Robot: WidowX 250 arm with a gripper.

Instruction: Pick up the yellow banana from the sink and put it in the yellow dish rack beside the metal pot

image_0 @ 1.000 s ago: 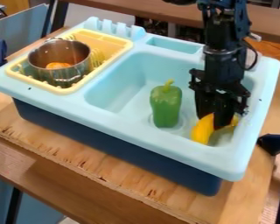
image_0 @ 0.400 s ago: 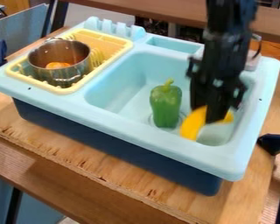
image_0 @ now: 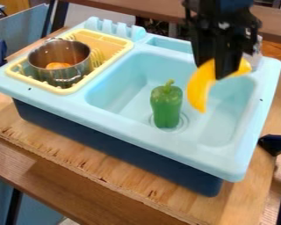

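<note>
The yellow banana (image_0: 199, 90) hangs above the basin (image_0: 125, 94), clamped between the fingers of the gripper (image_0: 218, 74), which grip it around the middle. One end curves down toward the camera; the other points up and to the right of the view.

Nearest the camera, the wooden tabletop (image_0: 128, 182) runs past the dark blue base (image_0: 119, 145) of the sink. Above that base lies the broad light-blue front rim (image_0: 160, 143). Just inside it, a green pepper (image_0: 166, 107) stands upright in the basin, stem up, by the round drain (image_0: 182, 124). The banana is apart from the pepper, higher and to its right as viewed. Open room lies on the basin floor between the pepper and the right-hand wall, and to the pepper's left.

The black arm (image_0: 222, 24) comes in from the top edge of the view and points almost straight down over the right part of the basin.

On the left, a yellow drying rack (image_0: 62, 91) holds a shiny metal pot (image_0: 66, 75) with an orange thing (image_0: 58, 65) inside. Farther back, a shallow compartment (image_0: 175, 45) is set in the far rim, beside the raised notched edge (image_0: 116, 30) behind the rack.
</note>
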